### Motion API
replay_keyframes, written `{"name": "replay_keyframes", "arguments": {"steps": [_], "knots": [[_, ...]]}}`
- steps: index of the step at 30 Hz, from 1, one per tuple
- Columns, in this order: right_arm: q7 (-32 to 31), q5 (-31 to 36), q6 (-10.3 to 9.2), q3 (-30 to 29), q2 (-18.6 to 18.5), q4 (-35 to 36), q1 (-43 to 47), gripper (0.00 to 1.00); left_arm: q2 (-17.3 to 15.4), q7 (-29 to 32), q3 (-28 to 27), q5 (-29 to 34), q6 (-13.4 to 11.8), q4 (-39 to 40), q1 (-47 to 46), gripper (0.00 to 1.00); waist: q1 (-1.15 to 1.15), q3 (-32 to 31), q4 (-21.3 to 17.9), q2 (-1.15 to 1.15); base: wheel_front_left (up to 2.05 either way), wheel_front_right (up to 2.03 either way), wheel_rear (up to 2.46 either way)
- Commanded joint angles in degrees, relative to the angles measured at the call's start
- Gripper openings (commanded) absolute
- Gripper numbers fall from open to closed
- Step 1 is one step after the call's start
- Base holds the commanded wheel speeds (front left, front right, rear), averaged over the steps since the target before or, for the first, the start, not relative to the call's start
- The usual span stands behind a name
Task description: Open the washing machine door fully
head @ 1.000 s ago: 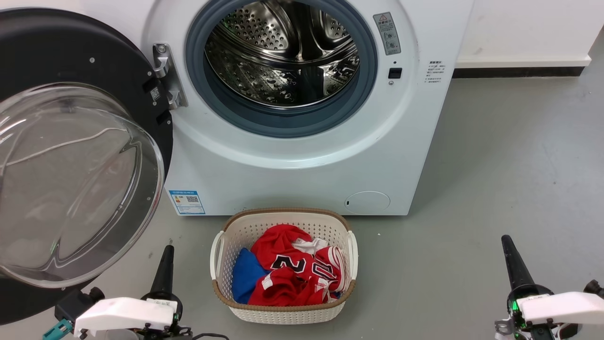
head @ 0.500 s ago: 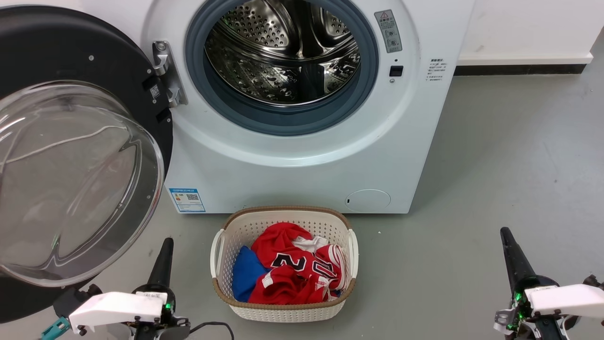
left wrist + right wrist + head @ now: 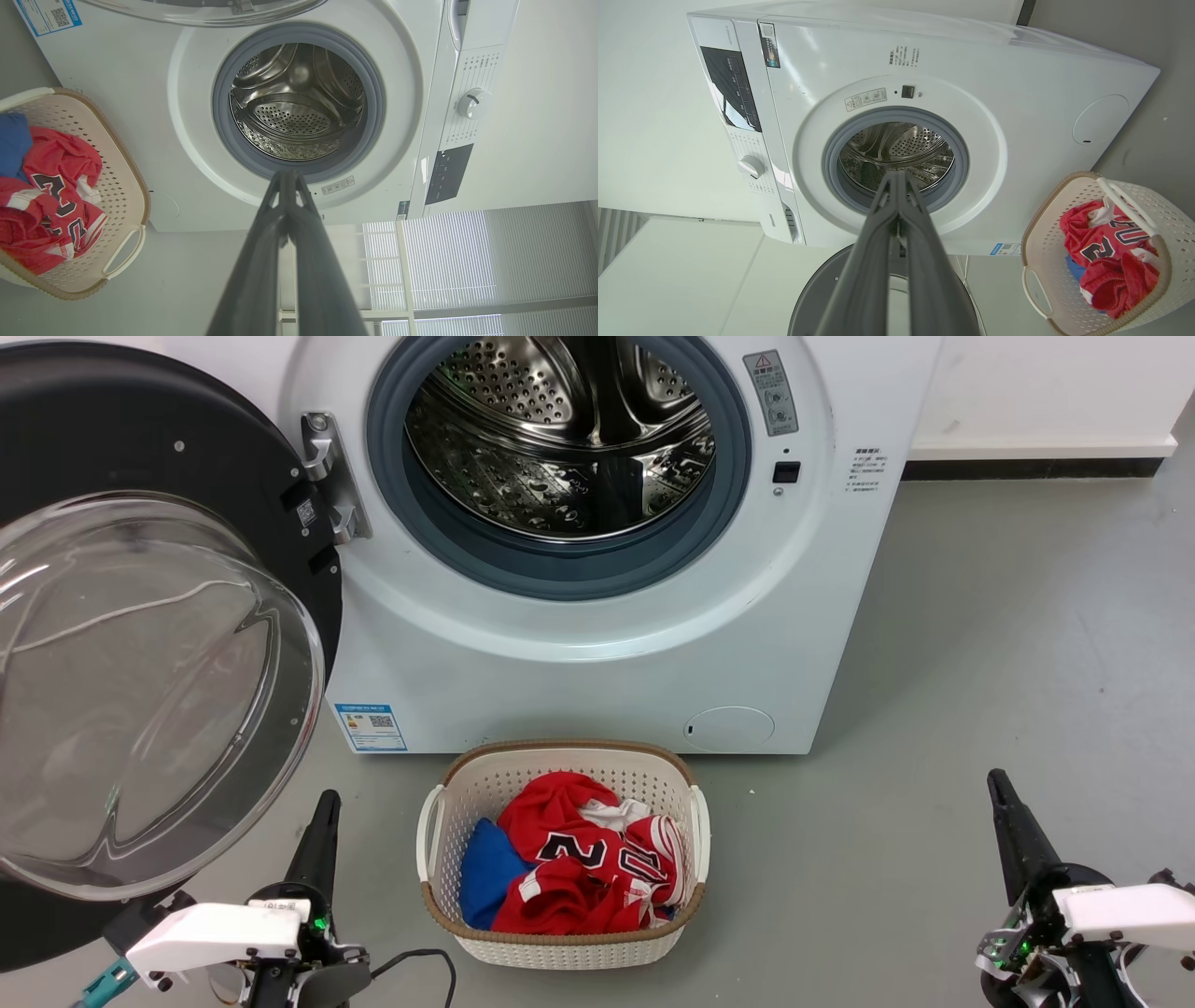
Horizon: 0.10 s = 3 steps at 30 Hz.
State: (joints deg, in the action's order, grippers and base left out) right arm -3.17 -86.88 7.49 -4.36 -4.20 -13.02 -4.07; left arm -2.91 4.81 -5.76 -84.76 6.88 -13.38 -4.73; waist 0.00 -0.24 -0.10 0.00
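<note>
At lower left of the head view, we find our left gripper [image 3: 326, 800] pinched closed on nothing, near the washing machine door [image 3: 140, 663], which stands wide open left of the washing machine [image 3: 607, 663]. Our right gripper [image 3: 995, 782] is likewise closed and empty. A laundry basket [image 3: 695, 821] of clothes sits between them.
</note>
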Motion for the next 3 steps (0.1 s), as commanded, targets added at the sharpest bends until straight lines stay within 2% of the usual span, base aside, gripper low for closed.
{"name": "replay_keyframes", "arguments": {"steps": [1,3], "knots": [[-0.5,-1.3,0.0,-0.1,-0.1,-0.1,-1.2,0.0,0.0,0.4,-0.2,-1.4,0.4,-0.1,-0.9,0.0,0.0,0.0,0.0,0.0,0.0,0.0,0.0],[-0.8,-2.2,0.0,-0.2,0.0,-0.3,-1.4,0.0,0.0,0.6,-0.3,-2.3,0.4,-0.2,-1.1,0.0,0.0,0.1,0.0,0.0,0.0,0.0,0.0]]}}
